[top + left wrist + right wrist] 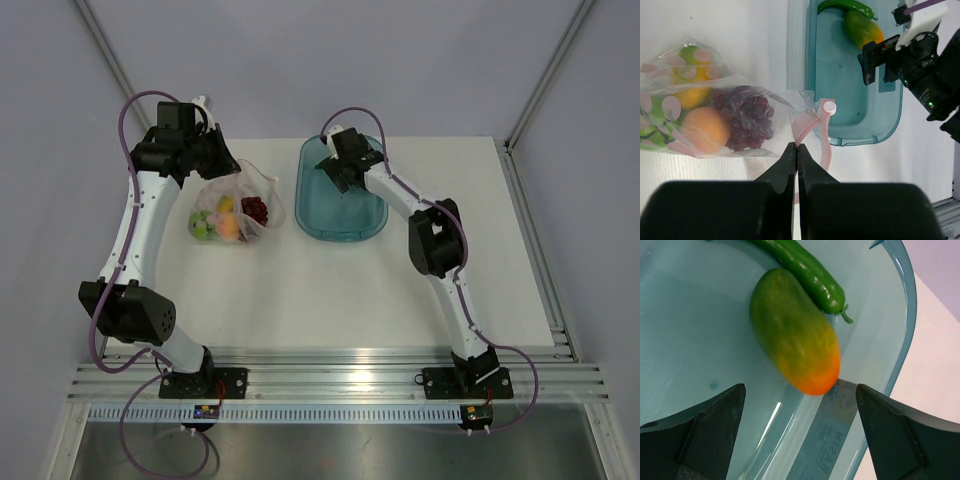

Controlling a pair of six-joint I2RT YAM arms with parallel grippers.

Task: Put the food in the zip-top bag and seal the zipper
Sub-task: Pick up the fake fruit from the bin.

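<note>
Left gripper (796, 147): black fingers pressed together, pinching the mouth of the clear crinkly zip-top bag (785, 105) at its pale pink zipper strip (810, 120). The bag lies on the white table (755, 30), left of the tray, holding a dark purple grape bunch (747, 117) and a peach-pink round fruit (704, 129). Right gripper (799, 390): fingers spread above the translucent teal tray (690, 315), where an orange-green mango (792, 337) lies touching a glossy green chilli pepper (810, 272).
</note>
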